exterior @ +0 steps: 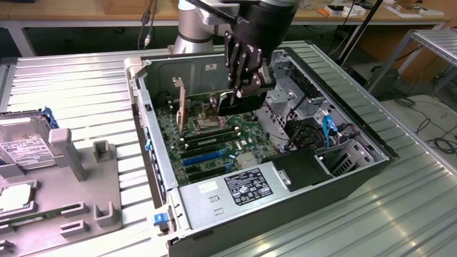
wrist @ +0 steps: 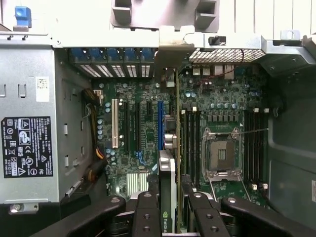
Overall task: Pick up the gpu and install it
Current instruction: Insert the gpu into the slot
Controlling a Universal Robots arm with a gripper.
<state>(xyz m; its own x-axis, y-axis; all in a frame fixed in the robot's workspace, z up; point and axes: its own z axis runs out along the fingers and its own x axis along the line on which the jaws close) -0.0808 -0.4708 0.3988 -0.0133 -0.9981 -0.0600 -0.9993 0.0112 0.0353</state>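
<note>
The open computer case point(exterior: 371, 160) lies on its side in the middle of the counter point(exterior: 85, 91), so its motherboard point(exterior: 214, 144) faces up and can be reached from above. The pincer point(exterior: 243, 88) hangs over the board at the end away from the case's rear wall. It is about half closed on the gpu point(wrist: 168, 182), with its fingers point(wrist: 146, 217) pressing the card's two flat faces. The card is held on edge, probably so its connector edge points down at the board. Its length runs toward the rear wall, just beside the blue slot point(wrist: 160, 123), which suits bringing the metal end bracket to the rear openings. I cannot tell whether the card is touching a slot yet. The power supply point(exterior: 236, 187) fills the case's near corner, well apart from the card.
</note>
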